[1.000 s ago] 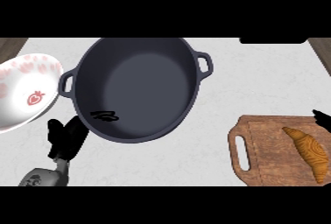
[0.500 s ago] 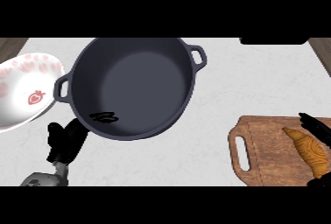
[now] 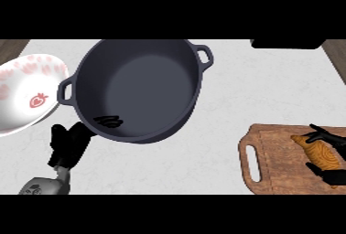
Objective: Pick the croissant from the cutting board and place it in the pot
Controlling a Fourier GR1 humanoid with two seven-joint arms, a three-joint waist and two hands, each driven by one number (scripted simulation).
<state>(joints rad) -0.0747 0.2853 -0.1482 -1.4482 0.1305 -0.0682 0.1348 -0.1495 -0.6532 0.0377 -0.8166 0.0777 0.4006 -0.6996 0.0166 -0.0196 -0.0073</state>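
Pale marbled counter [image 3: 270, 91], dark surround

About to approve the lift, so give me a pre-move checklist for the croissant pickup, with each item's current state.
1. Croissant on the cutting board: ok, it lies near the board's right side.
2. Right hand at the croissant: ok, fingers curl over its top end and thumb shows below it.
3. Grasp closed on the croissant: cannot tell, the hand is cut off by the view's right edge.
4. Pot ready to receive: ok, open, nothing but the left hand's fingertips inside.
5. Left hand out of the way: ok, resting at the pot's lower left rim with only its fingertips inside.
6. Bowl clear of the path: ok, it sits left of the pot.
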